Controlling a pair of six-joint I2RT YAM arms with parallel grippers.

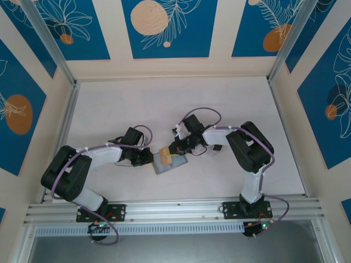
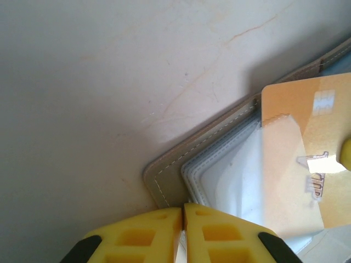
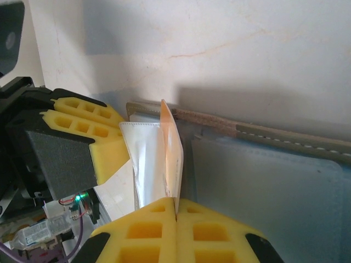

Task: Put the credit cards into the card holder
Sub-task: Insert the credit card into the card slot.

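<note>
The card holder (image 1: 166,162) lies open on the table, tan outside (image 2: 171,181) and bluish-grey inside (image 3: 263,192). My left gripper (image 2: 182,209) is shut on the edge of one of its clear sleeves (image 3: 143,164), lifting that sleeve. An orange-tan credit card (image 2: 296,131) stands on edge at the sleeve's mouth, partly behind the clear film. My right gripper (image 3: 176,203) is shut on this card's near edge (image 3: 171,153). In the top view the two grippers, left (image 1: 149,158) and right (image 1: 176,149), meet over the holder. The bare table top shows beyond the sleeve.
Aluminium rails (image 1: 175,207) run along the near edge and up both sides of the pale table (image 1: 164,104). A small dark object (image 1: 215,148) sits by the right forearm. The left gripper's yellow fingers (image 3: 82,118) are close beside the card.
</note>
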